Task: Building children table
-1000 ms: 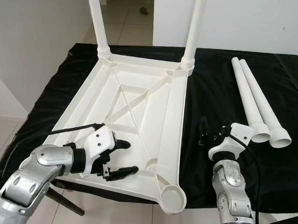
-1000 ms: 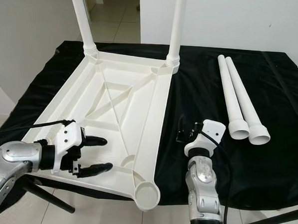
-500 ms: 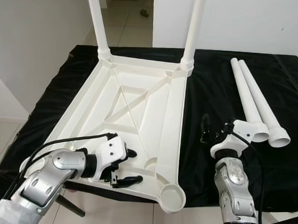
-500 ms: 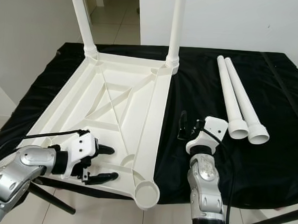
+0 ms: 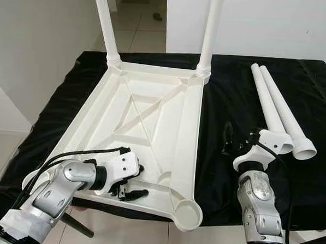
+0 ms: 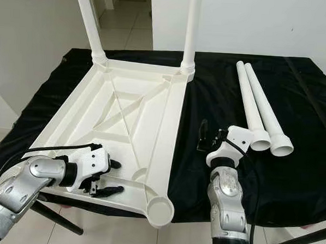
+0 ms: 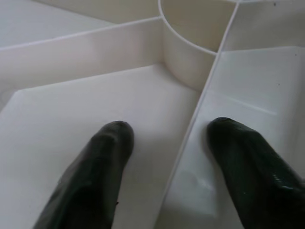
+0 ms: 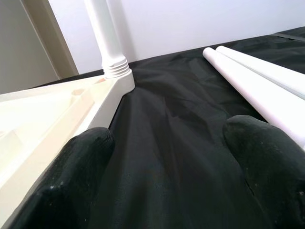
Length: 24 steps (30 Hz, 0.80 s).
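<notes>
Left wrist view — tabletop (image 7: 86,100) has a few small dark specks

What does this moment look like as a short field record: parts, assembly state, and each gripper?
tabletop: white tabletop lies upside down on the black cloth
fitted legs: two legs stand in the far corner sockets
loose legs: two loose legs lie side by side on the cloth, right of the tabletop
empty socket: near right corner socket has no leg
left gripper: left gripper open, straddling a rib at the tabletop's near edge
right gripper: right gripper open above the cloth, beside the loose legs
</notes>
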Tool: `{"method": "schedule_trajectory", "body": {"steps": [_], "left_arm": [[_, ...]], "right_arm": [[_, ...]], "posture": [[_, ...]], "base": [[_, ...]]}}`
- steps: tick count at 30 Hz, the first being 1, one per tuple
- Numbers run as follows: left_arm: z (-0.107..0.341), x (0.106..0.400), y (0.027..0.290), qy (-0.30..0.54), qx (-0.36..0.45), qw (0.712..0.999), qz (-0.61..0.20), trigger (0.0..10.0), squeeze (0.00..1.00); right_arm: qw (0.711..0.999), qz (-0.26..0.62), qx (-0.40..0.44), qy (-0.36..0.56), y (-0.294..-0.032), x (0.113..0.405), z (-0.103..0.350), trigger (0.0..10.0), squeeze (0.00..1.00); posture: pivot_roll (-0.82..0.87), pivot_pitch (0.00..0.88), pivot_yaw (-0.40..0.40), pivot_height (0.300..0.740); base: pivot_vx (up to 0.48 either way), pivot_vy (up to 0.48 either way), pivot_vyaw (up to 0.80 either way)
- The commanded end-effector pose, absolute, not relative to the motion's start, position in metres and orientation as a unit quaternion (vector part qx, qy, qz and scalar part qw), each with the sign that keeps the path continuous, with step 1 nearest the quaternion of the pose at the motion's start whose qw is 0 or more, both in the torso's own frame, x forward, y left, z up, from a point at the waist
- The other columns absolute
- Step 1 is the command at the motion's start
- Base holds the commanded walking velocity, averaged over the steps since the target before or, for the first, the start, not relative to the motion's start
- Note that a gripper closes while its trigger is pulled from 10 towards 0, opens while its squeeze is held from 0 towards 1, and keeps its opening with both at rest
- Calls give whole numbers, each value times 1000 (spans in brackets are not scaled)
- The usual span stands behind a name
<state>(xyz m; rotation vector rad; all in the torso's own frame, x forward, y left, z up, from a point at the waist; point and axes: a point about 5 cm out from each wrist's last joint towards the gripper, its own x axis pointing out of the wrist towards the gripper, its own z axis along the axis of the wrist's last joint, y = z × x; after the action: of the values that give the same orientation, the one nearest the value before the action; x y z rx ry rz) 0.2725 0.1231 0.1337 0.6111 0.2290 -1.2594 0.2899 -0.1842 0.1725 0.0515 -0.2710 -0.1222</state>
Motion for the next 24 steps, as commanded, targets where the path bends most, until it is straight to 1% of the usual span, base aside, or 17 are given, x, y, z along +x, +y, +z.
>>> {"method": "schedule_trajectory", "body": {"steps": [1, 2, 3, 8, 12, 15, 16, 21, 22, 23, 24], "left_arm": [[135, 282, 128, 89, 293, 802, -513, 0, 0], [135, 282, 128, 89, 293, 802, -513, 0, 0], [138, 284, 127, 81, 282, 812, -505, 0, 0], [140, 287, 125, 73, 272, 822, -495, 0, 0], [145, 293, 109, 49, 238, 845, -477, 0, 0], [145, 294, 105, 45, 233, 847, -475, 0, 0], [146, 297, 99, 36, 226, 852, -470, 0, 0], [147, 298, 97, 33, 224, 855, -467, 0, 0], [150, 303, 90, 23, 215, 862, -458, 0, 0], [150, 303, 90, 23, 215, 862, -458, 0, 0], [154, 308, 81, 12, 203, 870, -450, 0, 0]], "right_arm": [[988, -64, 32, -136, -184, 290, 175, 10000, 0], [988, -64, 32, -136, -184, 290, 175, 10000, 0], [988, -63, 33, -135, -183, 290, 175, 10000, 0], [988, -63, 35, -135, -182, 289, 175, 10000, 0], [988, -63, 40, -135, -180, 289, 176, 10000, 0], [988, -63, 41, -135, -180, 289, 176, 10000, 0], [988, -61, 43, -134, -178, 290, 176, 10000, 0], [988, -61, 43, -134, -178, 290, 176, 10000, 0], [988, -61, 45, -134, -177, 289, 176, 10000, 0], [988, -61, 45, -134, -177, 289, 176, 10000, 0], [988, -61, 46, -134, -177, 289, 176, 10000, 0]], "posture": [[-39, 90, 84, 740], [-39, 90, 84, 740], [-40, 88, 85, 740], [-40, 87, 85, 740], [-40, 81, 82, 740], [-40, 81, 82, 740], [-40, 82, 80, 740], [-40, 82, 80, 740], [-44, 84, 77, 740], [-44, 84, 77, 740], [-47, 83, 74, 740]], "base": [[0, 0, 0], [0, 0, 0], [0, 0, 0], [0, 0, 0], [0, 0, 0], [0, 0, 0], [0, 0, 0], [0, 0, 0], [0, 0, 0], [0, 0, 0], [0, 0, 0]]}}
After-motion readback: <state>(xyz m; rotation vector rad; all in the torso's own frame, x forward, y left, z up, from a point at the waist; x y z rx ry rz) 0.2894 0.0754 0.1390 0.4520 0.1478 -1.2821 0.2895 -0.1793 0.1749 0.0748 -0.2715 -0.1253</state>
